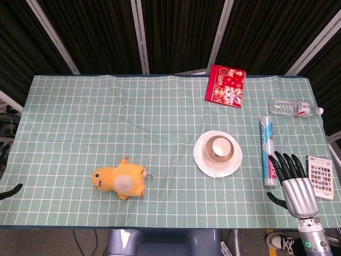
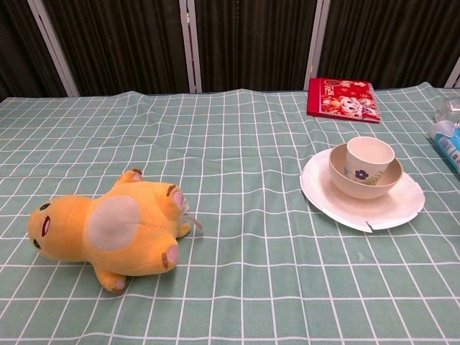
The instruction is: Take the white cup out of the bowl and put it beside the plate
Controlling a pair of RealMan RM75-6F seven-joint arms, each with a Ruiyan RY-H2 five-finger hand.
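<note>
On my worktop (image 1: 80, 117) an orange plush toy (image 1: 120, 182) lies near the front edge. A red booklet (image 1: 226, 85) sits at the far edge; a water bottle (image 1: 294, 108), a tube (image 1: 268, 150) and a card (image 1: 321, 176) line the right edge.

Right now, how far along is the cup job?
Nothing looks done: the white cup stands upright in the bowl, which sits on the plate. The right hand is open at the table's near right edge, holding nothing. Only the left hand's tip shows. Grasp, lift and placement remain.
</note>
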